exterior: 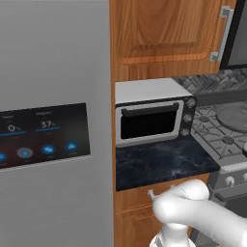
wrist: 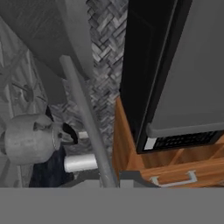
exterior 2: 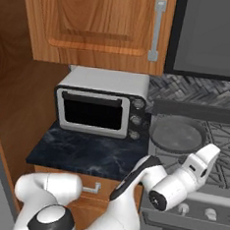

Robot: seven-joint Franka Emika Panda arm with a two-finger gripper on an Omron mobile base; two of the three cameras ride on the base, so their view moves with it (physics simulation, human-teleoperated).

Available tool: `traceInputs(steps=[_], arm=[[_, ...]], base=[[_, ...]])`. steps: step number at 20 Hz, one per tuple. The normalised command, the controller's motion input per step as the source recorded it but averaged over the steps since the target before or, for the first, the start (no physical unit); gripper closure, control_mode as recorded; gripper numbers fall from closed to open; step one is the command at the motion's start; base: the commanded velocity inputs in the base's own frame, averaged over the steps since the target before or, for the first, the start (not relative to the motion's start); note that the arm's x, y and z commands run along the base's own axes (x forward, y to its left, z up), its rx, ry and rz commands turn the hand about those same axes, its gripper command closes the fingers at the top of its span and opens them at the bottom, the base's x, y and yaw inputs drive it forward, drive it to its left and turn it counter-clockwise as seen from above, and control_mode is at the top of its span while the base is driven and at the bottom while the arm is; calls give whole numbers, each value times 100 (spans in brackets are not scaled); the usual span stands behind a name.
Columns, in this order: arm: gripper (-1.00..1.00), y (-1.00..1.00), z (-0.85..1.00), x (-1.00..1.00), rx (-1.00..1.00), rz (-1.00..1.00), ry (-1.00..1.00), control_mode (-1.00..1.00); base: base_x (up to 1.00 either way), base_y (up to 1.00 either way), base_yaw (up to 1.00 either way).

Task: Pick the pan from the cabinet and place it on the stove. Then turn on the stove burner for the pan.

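- Hand view — tool [wrist: 111, 180] closed almost fully, pinching the near end of the thin handle [wrist: 83, 109] of the pan [wrist: 43, 35].
- Right base view: pan over the left rear grate of the stove [exterior 2: 223, 141], white hand just in front of it; unclear whether resting on the grate or held slightly above it.
- Cabinet [exterior 2: 95, 21] above and to the left, door closed.
- Toaster oven [exterior 2: 100, 108] on the dark marbled bench [exterior 2: 84, 149], just left of the stove — apart from the pan.
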Motion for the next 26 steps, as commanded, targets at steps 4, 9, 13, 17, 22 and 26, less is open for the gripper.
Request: traceInputs(steps=[4,9,13,17,22,26], arm=[[100,-29,-40,0,0,-2,0,-100],[100,-17,-47,0,0,0,0,-100],[100,-19,-45,0,0,-1,2,-100],[100,-19,-41,0,0,0,3,-100],[100,-11,-42,0,0,0,3,-100],[100,-5,-40,4,0,0,3,-100]], base=[[0,0,0],[0,0,0],[0,0,0],[0,0,0],[0,0,0],[0,0,0]])
